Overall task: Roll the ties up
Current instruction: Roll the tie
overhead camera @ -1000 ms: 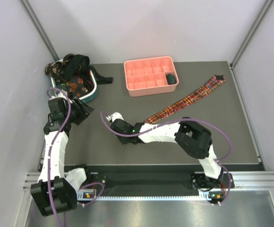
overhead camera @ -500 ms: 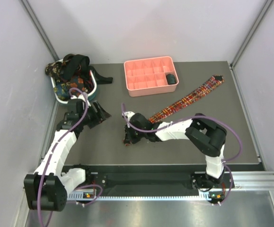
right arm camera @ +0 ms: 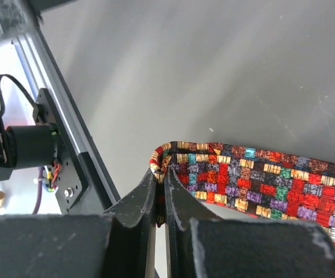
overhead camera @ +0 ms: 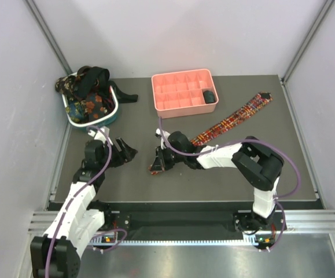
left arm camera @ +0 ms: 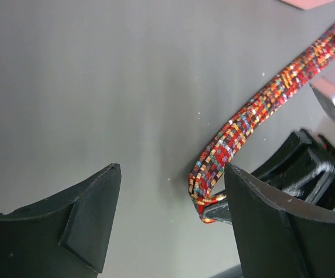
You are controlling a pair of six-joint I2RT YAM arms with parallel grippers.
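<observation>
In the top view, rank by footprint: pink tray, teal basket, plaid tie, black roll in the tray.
1. Pink tray and teal basket: alike; ties hide the basket's edges.
2. Plaid tie: long, narrow.
3. Black roll.

The left arm [overhead camera: 76, 196] and right arm [overhead camera: 220, 155] have white shells, black joints and looping purple cables [overhead camera: 297, 172]. Their wedge-shaped fingers [left arm camera: 89, 205] are matte black.

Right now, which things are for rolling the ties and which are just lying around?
For the job: plaid tie; floral and black ties in the basket.
Also for the job: the basket itself; pink tray; dark lump in it, too small to tell.
</observation>
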